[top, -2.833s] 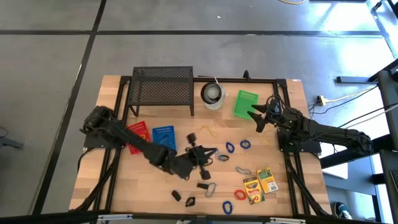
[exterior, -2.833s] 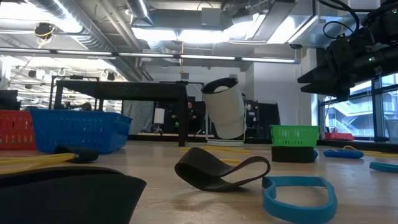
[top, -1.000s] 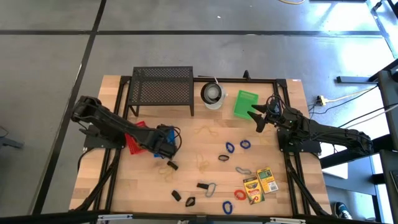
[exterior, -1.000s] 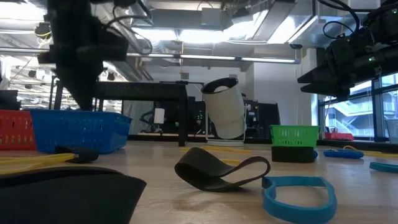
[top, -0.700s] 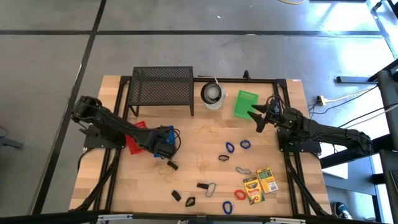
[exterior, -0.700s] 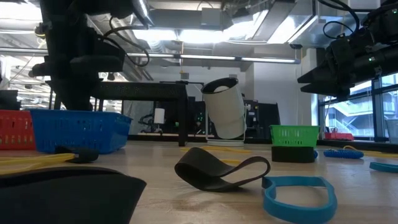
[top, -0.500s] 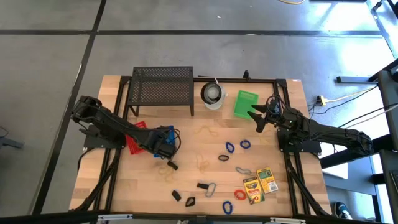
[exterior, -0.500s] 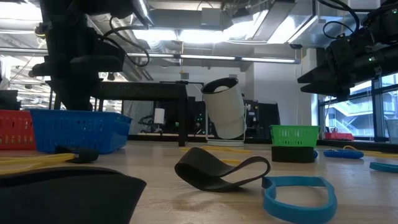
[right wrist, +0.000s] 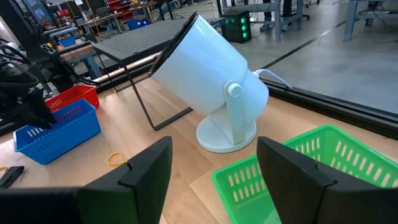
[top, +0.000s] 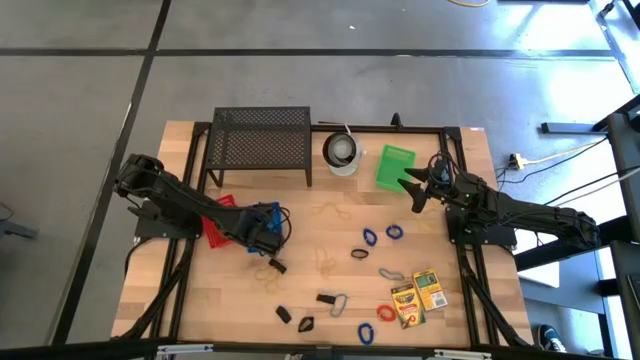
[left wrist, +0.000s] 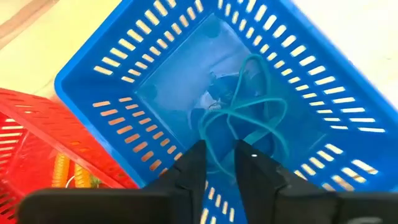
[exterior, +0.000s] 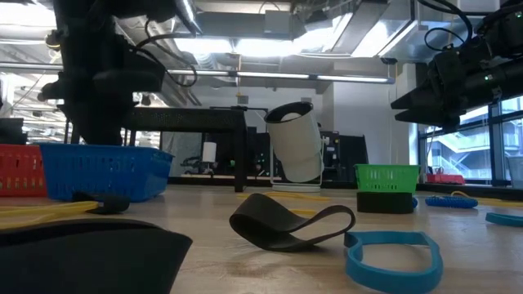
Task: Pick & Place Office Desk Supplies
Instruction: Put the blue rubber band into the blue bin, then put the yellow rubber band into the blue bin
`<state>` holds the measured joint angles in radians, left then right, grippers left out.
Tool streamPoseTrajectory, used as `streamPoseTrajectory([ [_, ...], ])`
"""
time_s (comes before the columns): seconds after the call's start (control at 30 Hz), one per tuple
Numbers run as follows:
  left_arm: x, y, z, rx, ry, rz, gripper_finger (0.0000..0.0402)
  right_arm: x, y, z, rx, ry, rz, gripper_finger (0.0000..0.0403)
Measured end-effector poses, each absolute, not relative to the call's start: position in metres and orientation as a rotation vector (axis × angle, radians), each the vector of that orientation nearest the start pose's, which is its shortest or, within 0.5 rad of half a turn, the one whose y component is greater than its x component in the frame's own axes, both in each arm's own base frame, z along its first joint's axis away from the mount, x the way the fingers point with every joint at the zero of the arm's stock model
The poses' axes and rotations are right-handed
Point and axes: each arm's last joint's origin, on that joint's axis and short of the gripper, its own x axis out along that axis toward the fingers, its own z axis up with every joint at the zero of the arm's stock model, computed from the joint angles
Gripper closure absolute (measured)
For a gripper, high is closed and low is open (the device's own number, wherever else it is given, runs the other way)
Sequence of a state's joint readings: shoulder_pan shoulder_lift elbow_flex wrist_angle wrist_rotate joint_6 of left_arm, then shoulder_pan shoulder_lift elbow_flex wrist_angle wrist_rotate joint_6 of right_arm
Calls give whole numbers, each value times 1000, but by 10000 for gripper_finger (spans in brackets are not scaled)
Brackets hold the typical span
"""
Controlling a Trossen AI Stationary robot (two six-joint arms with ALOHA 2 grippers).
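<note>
Our left gripper (left wrist: 219,163) hangs over the blue basket (left wrist: 112,74), jaws barely parted, gripping nothing. Blue rubber bands (left wrist: 245,118) lie tangled inside, no clear long axis. Our right gripper (right wrist: 211,165) waits open beside the green basket (right wrist: 311,162).

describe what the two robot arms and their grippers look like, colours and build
Both arms are dark, near-black jointed links with thin black cables looping along them. The left gripper ends in two slim, flat matte-black fingers on a dark crossbar. The right gripper has two broad, angular black fingers with flat faces. No markings are visible on either.
</note>
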<state>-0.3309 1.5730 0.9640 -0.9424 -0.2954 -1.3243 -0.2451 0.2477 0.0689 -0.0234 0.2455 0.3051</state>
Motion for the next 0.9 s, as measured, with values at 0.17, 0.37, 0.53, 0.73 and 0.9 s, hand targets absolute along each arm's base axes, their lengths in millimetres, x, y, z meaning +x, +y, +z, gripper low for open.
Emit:
streamPoseTrajectory([
  [0.17,256,-78,198,-588,1141,843,289,105,-33,164,298,128,-517,165],
  [0.37,279,-93,233,-541,1046,628,288,105,-33,164,298,128,-516,165],
  [0.53,286,-132,243,-495,915,359,288,105,-33,164,298,128,-516,165],
  [0.73,274,-174,234,-507,888,314,284,105,-33,164,298,128,-516,166],
  [0.9,262,-198,208,-470,913,358,284,105,-33,164,298,128,-516,166],
])
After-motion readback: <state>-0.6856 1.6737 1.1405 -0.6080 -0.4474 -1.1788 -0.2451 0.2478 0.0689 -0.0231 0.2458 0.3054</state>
